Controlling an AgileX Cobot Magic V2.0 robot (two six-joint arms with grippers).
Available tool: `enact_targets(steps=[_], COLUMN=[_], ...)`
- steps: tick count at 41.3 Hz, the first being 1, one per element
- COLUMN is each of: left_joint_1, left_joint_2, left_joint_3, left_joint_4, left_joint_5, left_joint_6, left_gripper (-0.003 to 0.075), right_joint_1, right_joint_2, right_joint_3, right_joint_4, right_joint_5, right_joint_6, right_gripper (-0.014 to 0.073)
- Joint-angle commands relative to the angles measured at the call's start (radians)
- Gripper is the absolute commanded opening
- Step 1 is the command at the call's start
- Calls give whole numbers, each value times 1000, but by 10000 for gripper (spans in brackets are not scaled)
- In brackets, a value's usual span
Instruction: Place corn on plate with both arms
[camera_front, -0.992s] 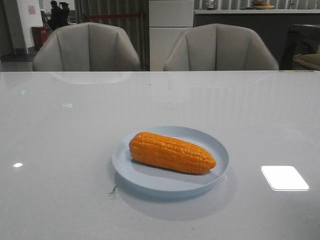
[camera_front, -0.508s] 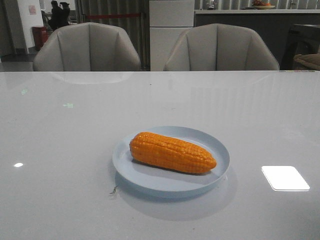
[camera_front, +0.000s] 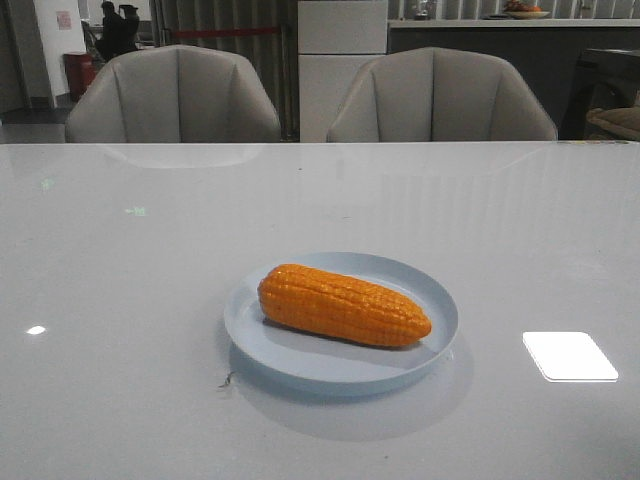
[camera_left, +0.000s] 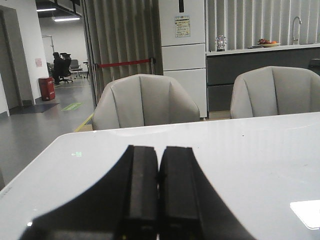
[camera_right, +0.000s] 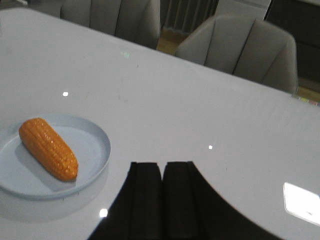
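Glossy white tabletop (camera_front: 120, 300) unchanged over the last second: orange-yellow kernelled corn cob (camera_front: 343, 306) stays flat inside round pale-blue plate (camera_front: 300, 365), well clear of both empty, pressed-together pincers, left pincer (camera_left: 159, 172) and right pincer (camera_right: 162, 172), so placement looks complete.

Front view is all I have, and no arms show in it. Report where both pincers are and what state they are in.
Observer: The left pincer is shut and empty, over bare table.
Operator: Now the right one.
Observer: The right pincer is also shut and empty; its camera sees the corn lying on the plate, apart from the pincer.
Operator: Confirm neither touches the corn.
Observer: Confirmed. The wrist views show nothing between either pincer's fingers.
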Motion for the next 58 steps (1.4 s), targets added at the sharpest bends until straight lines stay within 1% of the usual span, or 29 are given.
enact_targets(steps=[1,6,8,10,14,17,22,26,28,31,36,58], left_joint_1=[1,1,1,1,1,1,1,1,1,1,1,1], left_joint_2=[-18,-17,-17,-17,-17,-17,-17,-17,-17,-17,-17,-17], left_joint_3=[37,37,37,37,37,37,37,37,37,37,37,37], left_joint_4=[-6,-6,-6,-6,-6,-6,-6,-6,-6,-6,-6,-6], left_joint_5=[-77,-77,-77,-77,-77,-77,-77,-77,-77,-77,-77,-77], left_joint_6=[-12,-12,-12,-12,-12,-12,-12,-12,-12,-12,-12,-12], left_gripper=[96,96,96,96,96,96,96,96,96,96,96,96], right_joint_1=[6,6,-1,-6,-15,-15,-15,-17,-26,-58,-116,-114], right_joint_2=[-12,-12,-12,-12,-12,-12,-27,-87,-121,-173,-171,-171], right_joint_3=[-20,-10,-7,3,41,89,170,242,239,239,239,239], right_joint_4=[13,16,-22,-99,-267,-307,-301,-301,-301,-296,-286,-286], right_joint_5=[-137,-146,-146,-156,-196,-250,-321,-373,-323,-295,-295,-302], right_joint_6=[-7,-1,31,115,386,466,466,466,466,466,466,466], right_gripper=[35,35,35,35,35,35,35,35,35,35,35,35])
